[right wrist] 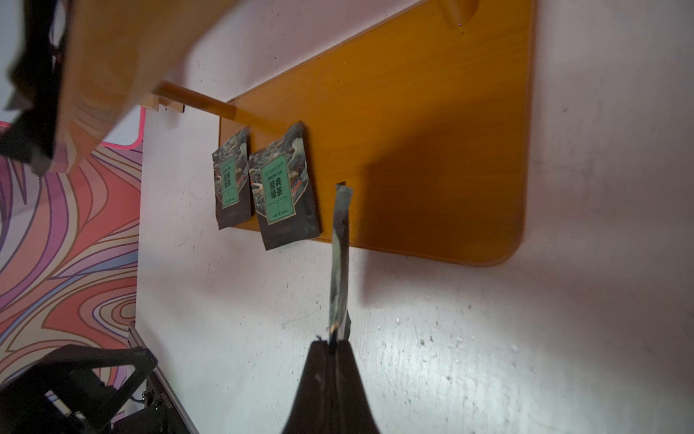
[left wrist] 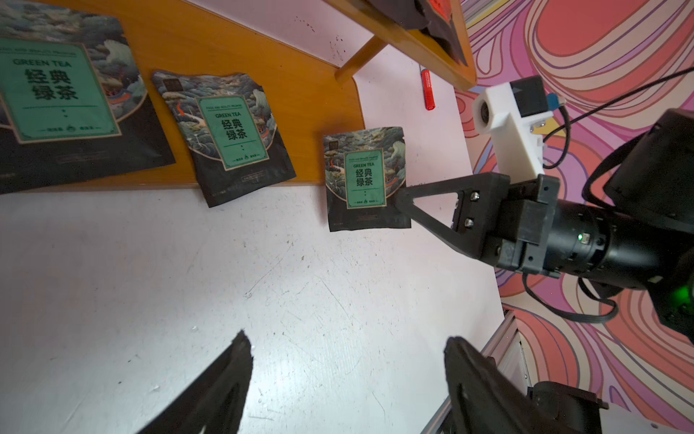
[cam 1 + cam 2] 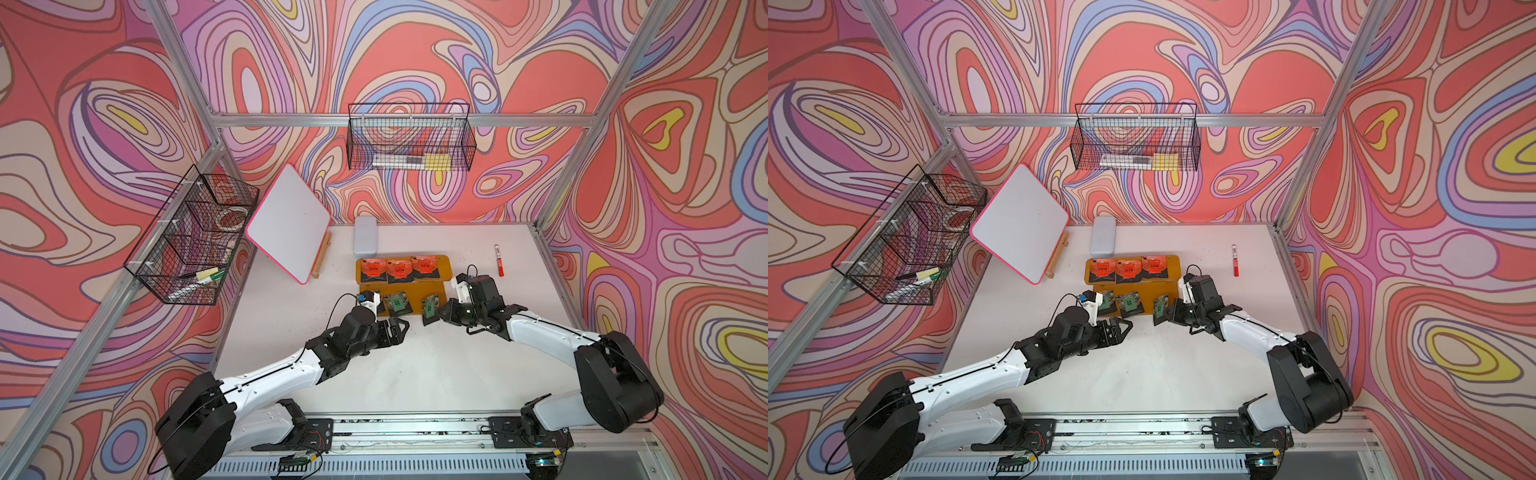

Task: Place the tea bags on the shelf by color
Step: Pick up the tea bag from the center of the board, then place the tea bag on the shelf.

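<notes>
Shelf [image 3: 444,268] on white tbl [image 3: 415,374], swirly walls [image 3: 415,54]

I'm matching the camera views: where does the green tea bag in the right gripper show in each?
In a top view: held green tea bag, just right of centre.
In a top view: near centre.
Left wrist: mid-frame, label showing.
Right wrist: edge-on in the right gripper.
Shared landmark: the yellow shelf.

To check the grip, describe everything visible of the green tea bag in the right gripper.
The green tea bag is a flat dark sachet with landscape art and a green label reading GREEN TEA. The shut right gripper pinches one side edge, holding it tilted. Its far end reaches the lower front edge of the shelf; contact there cannot be told.
</notes>
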Robot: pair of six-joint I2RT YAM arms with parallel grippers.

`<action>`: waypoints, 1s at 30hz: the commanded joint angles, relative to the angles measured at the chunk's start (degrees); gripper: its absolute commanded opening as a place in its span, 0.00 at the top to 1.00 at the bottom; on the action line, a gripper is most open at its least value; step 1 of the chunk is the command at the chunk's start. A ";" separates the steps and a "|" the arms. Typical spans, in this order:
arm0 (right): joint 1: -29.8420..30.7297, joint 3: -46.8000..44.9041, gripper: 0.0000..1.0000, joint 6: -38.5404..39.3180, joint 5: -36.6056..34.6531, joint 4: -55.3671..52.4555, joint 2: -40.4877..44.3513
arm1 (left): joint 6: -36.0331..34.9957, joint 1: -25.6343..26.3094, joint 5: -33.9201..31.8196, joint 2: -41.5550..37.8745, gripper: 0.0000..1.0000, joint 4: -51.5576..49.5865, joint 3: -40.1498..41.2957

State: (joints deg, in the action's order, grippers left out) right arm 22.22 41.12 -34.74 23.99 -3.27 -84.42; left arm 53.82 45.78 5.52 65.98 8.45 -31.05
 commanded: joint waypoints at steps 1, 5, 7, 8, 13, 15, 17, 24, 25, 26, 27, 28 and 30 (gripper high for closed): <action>-0.59 1.06 1.00 0.75 0.77 2.23 -2.22 | -0.91 -0.16 -1.71 -2.08 0.16 -2.04 0.90; -0.83 1.07 1.00 -0.25 -0.90 2.89 -3.86 | -0.82 -0.16 -2.18 -3.30 0.16 -2.56 3.02; -0.94 1.15 1.00 -0.72 -2.08 2.59 -4.47 | -0.91 -0.16 -2.43 -3.64 0.15 -3.13 3.01; -0.95 1.31 1.00 -0.78 -2.39 2.36 -4.93 | -0.91 -0.16 -2.51 -3.88 0.15 -3.26 3.01; -0.97 1.46 1.00 -2.61 -5.71 1.41 -6.32 | -0.92 -0.16 -2.55 -4.08 0.15 -3.32 3.19; -1.03 1.16 1.00 -3.29 -6.38 2.13 -6.76 | -0.91 -0.16 -2.53 -3.98 0.15 -3.22 3.36; -1.12 1.00 1.00 -3.59 -6.59 3.15 -7.36 | -0.91 -0.16 -2.53 -3.91 0.15 -3.16 3.36; -2.27 1.31 1.00 -2.72 -5.41 6.76 -9.46 | -1.18 -0.16 -2.53 -3.78 0.15 -3.58 3.23; -2.35 1.33 1.00 -2.41 -5.36 7.37 -9.63 | -1.18 -0.16 -2.53 -3.79 0.15 -3.62 3.36; -2.43 1.33 1.00 -2.03 -5.44 7.85 -9.80 | -1.18 -0.16 -2.61 -3.79 0.15 -3.66 3.37; -2.53 1.33 1.00 -1.63 -5.41 8.47 -9.91 | -1.09 -0.16 -2.62 -3.81 0.15 -3.58 3.49; -2.62 1.33 1.00 -0.97 -5.20 9.18 -9.97 | -1.02 -0.16 -2.62 -3.72 0.15 -3.55 3.52; -2.68 1.33 1.00 0.36 -5.29 9.98 -10.05 | -1.00 -0.16 -2.62 -3.57 0.15 -3.44 3.54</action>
State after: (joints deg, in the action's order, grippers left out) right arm 19.94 41.63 -36.64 18.90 3.81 -94.00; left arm 53.76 45.78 3.84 62.74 5.63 -28.10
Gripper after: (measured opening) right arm 0.042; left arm 0.847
